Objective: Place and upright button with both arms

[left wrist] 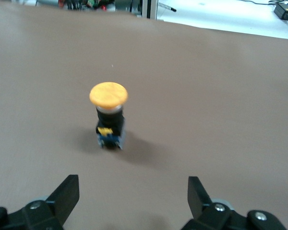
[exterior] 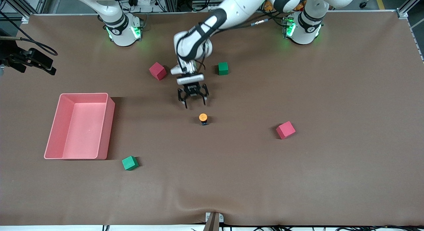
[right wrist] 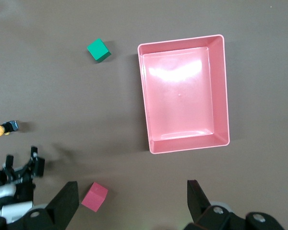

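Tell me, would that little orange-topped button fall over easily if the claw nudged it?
Probably. The button stands upright with a cap wider than its narrow black-and-blue body, so it looks top-heavy and apt to tip. On its side, the round cap might let it roll. It seems rigid and light. The left gripper is open beside it, not touching.

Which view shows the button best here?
The left wrist view: the button fills the middle, upright on the table, orange cap up, black-and-blue body plain, beyond the open left gripper. The front view shows it small, cap mostly. The right wrist view catches it tiny at the edge.
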